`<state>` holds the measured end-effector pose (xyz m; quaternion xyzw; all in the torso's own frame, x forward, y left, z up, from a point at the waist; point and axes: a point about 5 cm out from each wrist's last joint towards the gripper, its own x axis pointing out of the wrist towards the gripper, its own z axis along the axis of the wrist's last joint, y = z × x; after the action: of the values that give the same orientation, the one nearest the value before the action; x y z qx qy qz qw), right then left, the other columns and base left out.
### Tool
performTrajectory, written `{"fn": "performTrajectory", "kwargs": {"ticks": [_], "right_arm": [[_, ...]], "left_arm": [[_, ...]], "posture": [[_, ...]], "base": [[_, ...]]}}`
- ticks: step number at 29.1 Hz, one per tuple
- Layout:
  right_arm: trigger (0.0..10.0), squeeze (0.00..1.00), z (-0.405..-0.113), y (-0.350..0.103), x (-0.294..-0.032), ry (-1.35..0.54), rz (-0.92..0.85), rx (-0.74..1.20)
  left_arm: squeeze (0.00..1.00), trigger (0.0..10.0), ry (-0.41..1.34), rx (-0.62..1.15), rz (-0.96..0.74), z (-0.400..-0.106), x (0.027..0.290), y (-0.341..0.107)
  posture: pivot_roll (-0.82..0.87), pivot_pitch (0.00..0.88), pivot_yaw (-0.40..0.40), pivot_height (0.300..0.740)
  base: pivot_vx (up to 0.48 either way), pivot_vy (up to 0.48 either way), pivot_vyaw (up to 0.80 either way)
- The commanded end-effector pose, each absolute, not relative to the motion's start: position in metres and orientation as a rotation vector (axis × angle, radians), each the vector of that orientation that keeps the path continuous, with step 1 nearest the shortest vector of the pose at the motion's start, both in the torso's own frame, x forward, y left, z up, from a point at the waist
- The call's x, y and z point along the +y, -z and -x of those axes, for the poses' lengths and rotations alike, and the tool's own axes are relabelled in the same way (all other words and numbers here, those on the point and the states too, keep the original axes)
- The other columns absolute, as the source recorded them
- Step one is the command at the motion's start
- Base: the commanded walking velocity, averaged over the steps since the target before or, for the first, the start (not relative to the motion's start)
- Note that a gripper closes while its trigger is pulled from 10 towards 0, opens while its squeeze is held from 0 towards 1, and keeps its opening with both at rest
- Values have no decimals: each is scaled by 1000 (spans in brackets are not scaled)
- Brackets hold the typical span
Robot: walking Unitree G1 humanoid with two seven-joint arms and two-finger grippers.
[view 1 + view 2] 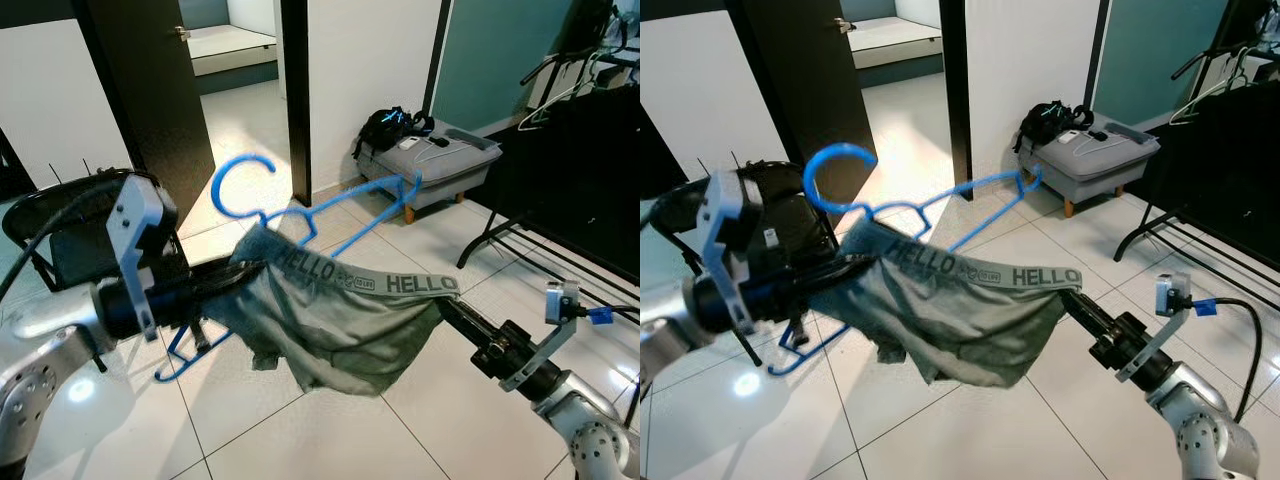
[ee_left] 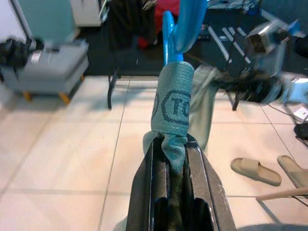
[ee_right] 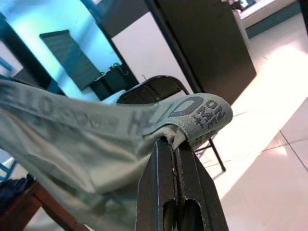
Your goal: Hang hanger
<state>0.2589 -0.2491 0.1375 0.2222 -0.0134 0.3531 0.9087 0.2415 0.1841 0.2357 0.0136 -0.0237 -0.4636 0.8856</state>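
Note:
A grey-green pair of shorts (image 1: pixel 335 325) with a "HELLO" waistband is stretched in the air between my two grippers. My left gripper (image 1: pixel 238 275) is shut on one end of the waistband (image 2: pixel 172 103), and my right gripper (image 1: pixel 447 305) is shut on the other end (image 3: pixel 199 118). A blue plastic hanger (image 1: pixel 300 212) runs behind and through the shorts, its hook (image 1: pixel 235 180) up at the left and one end (image 1: pixel 408 185) sticking out to the right. A clothes rack (image 1: pixel 560 190) with dark garments stands at the right.
A grey footstool (image 1: pixel 435 160) with a black bag (image 1: pixel 388 125) stands by the wall ahead. A black folding chair (image 1: pixel 790 235) is behind my left arm. An open dark door (image 1: pixel 150 90) leads to another room. Slippers (image 2: pixel 262 171) lie on the tiled floor.

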Motion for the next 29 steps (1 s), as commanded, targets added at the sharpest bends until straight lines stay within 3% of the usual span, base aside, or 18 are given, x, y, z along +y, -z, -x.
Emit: {"fn": "performTrajectory", "kwargs": {"ticks": [1, 12, 17, 23, 24, 29], "right_arm": [[0, 0, -255, -146, -248, -784, -421, -60], [0, 0, -239, -180, -229, -1045, -332, -109], [0, 0, -238, -184, -230, -1058, -318, -116], [0, 0, -236, -184, -241, -1034, -293, -107], [0, 0, -231, -178, -251, -1015, -261, -48], [0, 0, -221, -166, -262, -1000, -183, 99]], "left_arm": [[0, 0, 965, -9, -50, -240, 190, -231], [0, 0, 1089, 149, -53, -226, 189, -208], [0, 0, 1105, 179, -51, -224, 193, -205], [0, 0, 1088, 236, -67, -222, 210, -198], [0, 0, 1032, 252, -73, -225, 228, -196], [0, 0, 976, 229, -66, -228, 245, -202]], "posture": [[65, 0, 29, 735], [62, 0, 40, 735], [61, 0, 41, 735], [60, 0, 42, 735], [59, 0, 41, 735], [54, 0, 40, 735]], "base": [[0, 0, 0], [0, 0, 0], [0, 0, 0], [0, 0, 0], [0, 0, 0], [0, 0, 0]]}}
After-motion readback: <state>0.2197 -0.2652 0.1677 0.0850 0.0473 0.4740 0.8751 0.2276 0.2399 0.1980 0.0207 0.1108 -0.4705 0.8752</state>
